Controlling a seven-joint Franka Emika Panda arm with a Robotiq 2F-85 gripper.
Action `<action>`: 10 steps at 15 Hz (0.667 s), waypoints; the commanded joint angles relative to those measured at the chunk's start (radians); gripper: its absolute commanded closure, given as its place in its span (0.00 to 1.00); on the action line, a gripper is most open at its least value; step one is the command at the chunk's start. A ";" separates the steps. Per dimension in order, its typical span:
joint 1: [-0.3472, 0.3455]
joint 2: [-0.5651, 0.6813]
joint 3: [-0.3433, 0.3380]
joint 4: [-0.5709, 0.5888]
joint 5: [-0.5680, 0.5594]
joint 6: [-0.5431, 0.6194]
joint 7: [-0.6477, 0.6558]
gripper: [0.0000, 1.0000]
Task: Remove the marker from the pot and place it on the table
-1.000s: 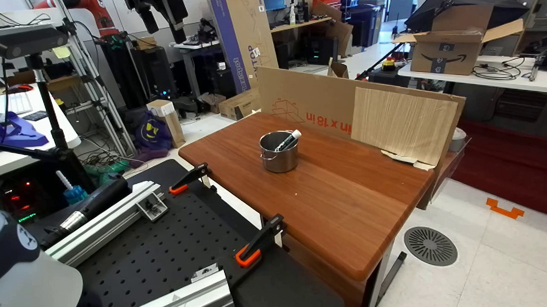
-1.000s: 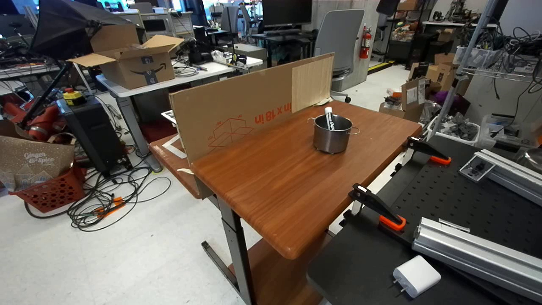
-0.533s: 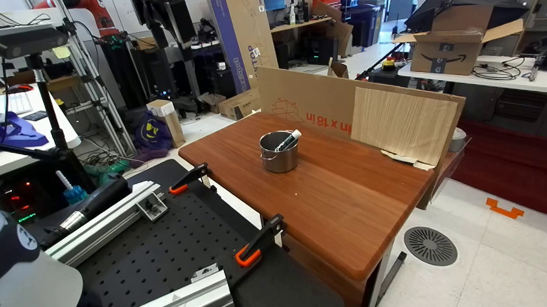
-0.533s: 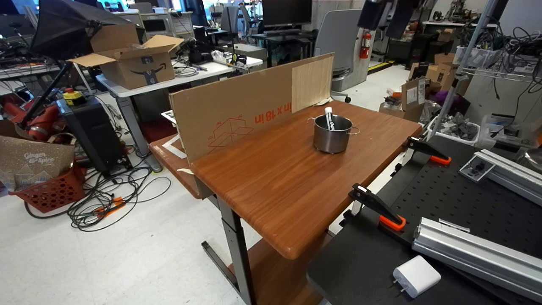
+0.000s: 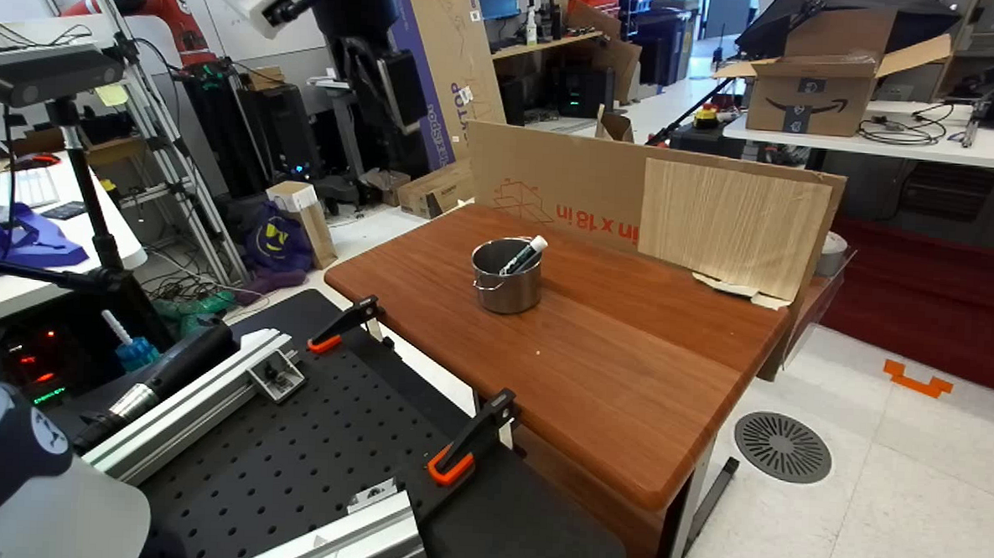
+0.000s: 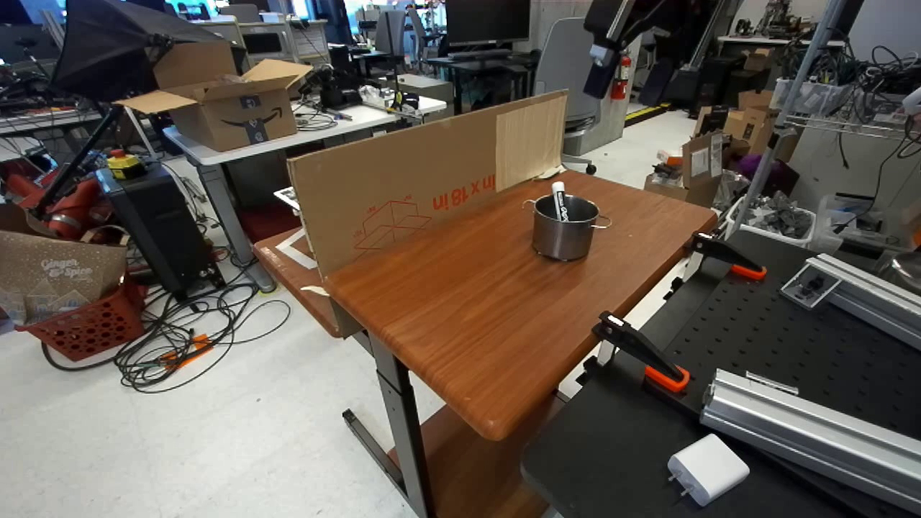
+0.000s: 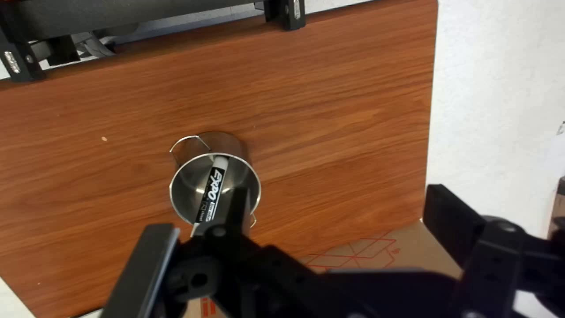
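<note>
Above table (image 7: 335,106) level, gripper (image 7: 336,201), spread wide and empty, has just moved nearer pot (image 7: 225,143); marker (image 7: 213,189) still leans inside: approach likely under way, grasp not begun.

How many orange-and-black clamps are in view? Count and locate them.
2, along the perforated board where it faces the table: in both exterior views, one clamp farther back, another clamp nearer the camera. More could be hidden.
</note>
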 commanded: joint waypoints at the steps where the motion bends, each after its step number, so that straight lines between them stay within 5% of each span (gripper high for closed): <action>1: -0.023 0.155 -0.019 0.070 0.021 0.082 -0.001 0.00; 10: -0.073 0.461 -0.021 0.220 0.061 0.194 0.023 0.00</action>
